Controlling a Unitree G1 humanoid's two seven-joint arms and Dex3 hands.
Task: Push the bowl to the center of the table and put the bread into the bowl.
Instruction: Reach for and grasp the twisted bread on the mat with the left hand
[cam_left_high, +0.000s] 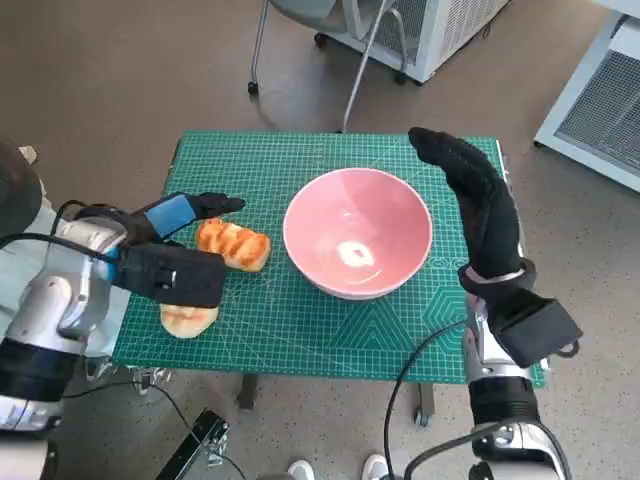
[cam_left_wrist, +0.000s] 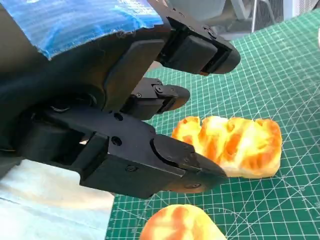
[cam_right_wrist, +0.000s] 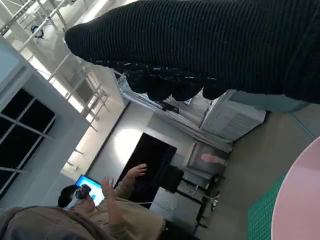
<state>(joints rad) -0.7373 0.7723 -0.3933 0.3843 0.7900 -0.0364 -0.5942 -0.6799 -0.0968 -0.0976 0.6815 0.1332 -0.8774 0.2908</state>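
Bread (cam_left_high: 233, 244) flat, long axis toward bowl (cam_left_high: 358, 232); left hand (cam_left_high: 172, 248) beside.

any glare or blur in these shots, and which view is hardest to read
Head view: sharp and evenly lit, with one bright glare spot inside the bowl. Left wrist view: the bread is fairly crisp, while the left robot hand up close is dark and slightly soft. Right wrist view: hardest to read, turned on its side, the right robot hand a dark mass against bright windows, the person soft.
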